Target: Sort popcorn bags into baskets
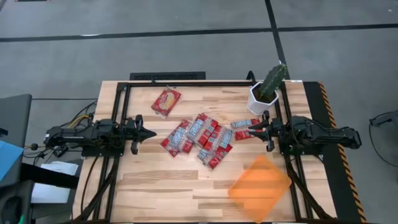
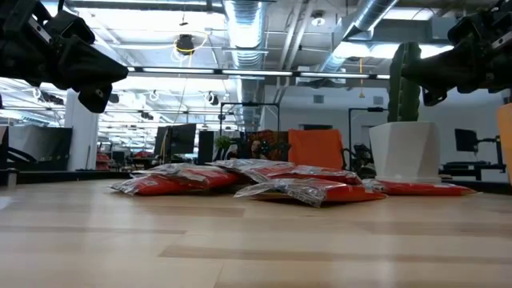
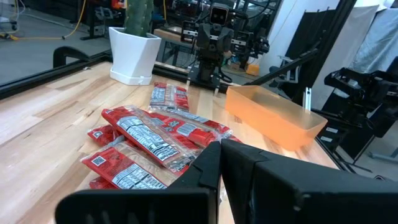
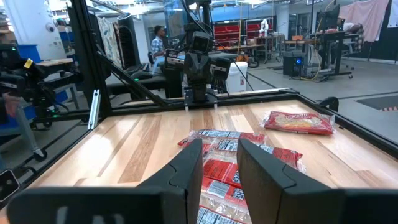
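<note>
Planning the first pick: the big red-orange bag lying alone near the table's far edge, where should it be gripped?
The larger bag lies flat and apart from the pile of small packets. Likely best: come straight down and pinch one long side edge, since nothing crowds it. The left hand sits nearer.

The orange basket [image 1: 260, 188] is blurred in the high view, its rim indistinct, and in the low view only a sliver shows at the right edge. The piled popcorn bags [image 1: 200, 140] overlap (lower ones partly hidden), so their count cannot be told. Print on the packets is too small to read.
</note>
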Robot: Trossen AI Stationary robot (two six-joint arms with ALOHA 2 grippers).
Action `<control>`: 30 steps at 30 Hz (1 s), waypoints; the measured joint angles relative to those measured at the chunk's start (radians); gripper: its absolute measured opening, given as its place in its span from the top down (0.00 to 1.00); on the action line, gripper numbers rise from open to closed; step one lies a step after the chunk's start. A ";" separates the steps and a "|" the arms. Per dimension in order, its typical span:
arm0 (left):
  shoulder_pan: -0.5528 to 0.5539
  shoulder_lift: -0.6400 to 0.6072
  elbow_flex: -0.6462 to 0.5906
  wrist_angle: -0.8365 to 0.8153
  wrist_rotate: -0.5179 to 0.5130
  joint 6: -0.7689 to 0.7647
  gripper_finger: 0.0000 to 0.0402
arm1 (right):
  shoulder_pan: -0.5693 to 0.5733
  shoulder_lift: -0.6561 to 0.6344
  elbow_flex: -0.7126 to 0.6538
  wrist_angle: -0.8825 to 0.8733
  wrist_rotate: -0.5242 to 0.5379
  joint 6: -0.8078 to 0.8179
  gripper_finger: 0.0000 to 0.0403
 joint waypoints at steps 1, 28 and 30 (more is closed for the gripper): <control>0.000 0.000 0.000 0.000 0.000 0.000 1.00 | 0.000 0.000 0.000 0.000 0.000 0.000 0.69; 0.000 0.000 0.000 0.073 -0.159 -0.534 1.00 | 0.000 0.000 0.000 0.257 0.124 0.244 0.69; 0.000 0.000 0.000 0.075 -0.197 -0.595 1.00 | -0.001 0.000 0.000 0.312 0.167 0.303 0.69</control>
